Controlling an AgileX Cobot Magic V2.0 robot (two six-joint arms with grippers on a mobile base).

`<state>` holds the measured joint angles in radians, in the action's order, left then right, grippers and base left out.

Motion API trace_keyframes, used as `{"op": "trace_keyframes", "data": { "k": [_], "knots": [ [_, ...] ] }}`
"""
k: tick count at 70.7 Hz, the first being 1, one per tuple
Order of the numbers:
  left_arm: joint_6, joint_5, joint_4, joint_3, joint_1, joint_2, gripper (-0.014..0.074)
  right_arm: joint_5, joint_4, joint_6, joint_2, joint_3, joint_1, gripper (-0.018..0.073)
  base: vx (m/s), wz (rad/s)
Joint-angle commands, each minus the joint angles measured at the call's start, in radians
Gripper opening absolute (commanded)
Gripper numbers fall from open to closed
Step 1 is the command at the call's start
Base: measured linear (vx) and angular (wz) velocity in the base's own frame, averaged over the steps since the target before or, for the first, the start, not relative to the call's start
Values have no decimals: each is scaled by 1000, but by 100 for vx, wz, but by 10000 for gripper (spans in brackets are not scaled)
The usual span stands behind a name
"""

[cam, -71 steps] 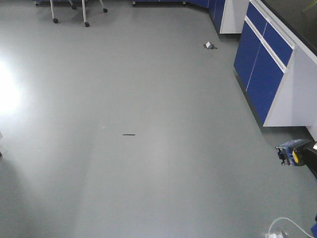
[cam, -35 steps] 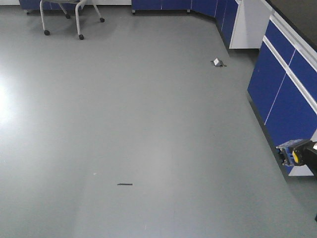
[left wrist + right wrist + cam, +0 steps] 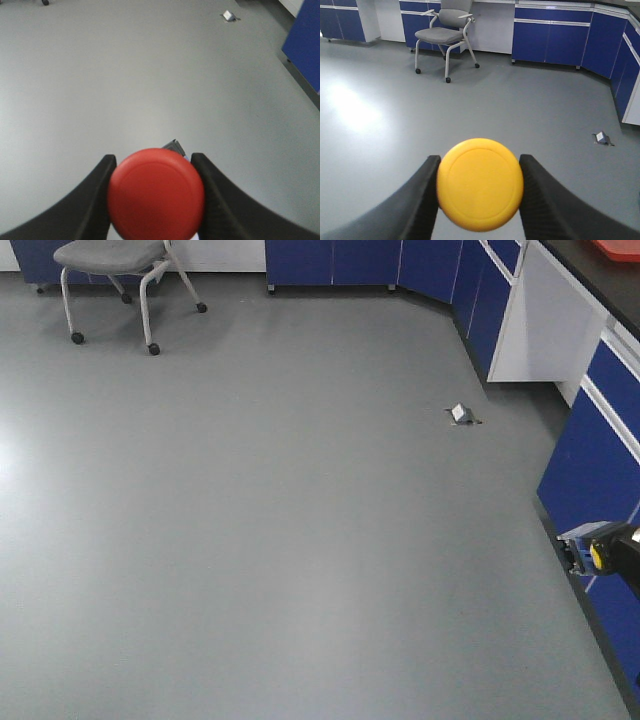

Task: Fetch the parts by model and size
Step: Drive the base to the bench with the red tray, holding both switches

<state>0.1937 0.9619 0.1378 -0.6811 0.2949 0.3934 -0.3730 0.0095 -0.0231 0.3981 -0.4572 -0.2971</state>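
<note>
Transport step, seemingly: gripping red-capped switch (image 3: 156,197) in closed left hand (image 3: 152,167) and yellow-capped switch (image 3: 480,187) in closed right hand (image 3: 479,165), each low centre of frame above grey floor (image 3: 300,540); next, probably finding a drop-off.

Left tool (image 3: 152,160) and right tool (image 3: 479,159): matte black, smoothly curved fingers (image 3: 95,200), tapering toward rounded tips.

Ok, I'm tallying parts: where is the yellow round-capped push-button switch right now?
In the right wrist view, the yellow round-capped push-button switch is held by the right gripper, over the grey floor.
</note>
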Motion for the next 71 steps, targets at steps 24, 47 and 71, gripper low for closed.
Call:
{"op": "trace_keyframes", "data": {
  "k": [24,47,71],
  "knots": [
    [5,-73,6,-23,3,10,3,81,-4,-13,4,-30,2,-6,74,7],
    [5,-74,6,-23,3,10,3,81,-4,-13,4,-30,2,-6,73,0],
    [5,-74,6,-23,3,10,3,81,-4,-13,4,-30,2,-6,70,-3]
  ]
}}
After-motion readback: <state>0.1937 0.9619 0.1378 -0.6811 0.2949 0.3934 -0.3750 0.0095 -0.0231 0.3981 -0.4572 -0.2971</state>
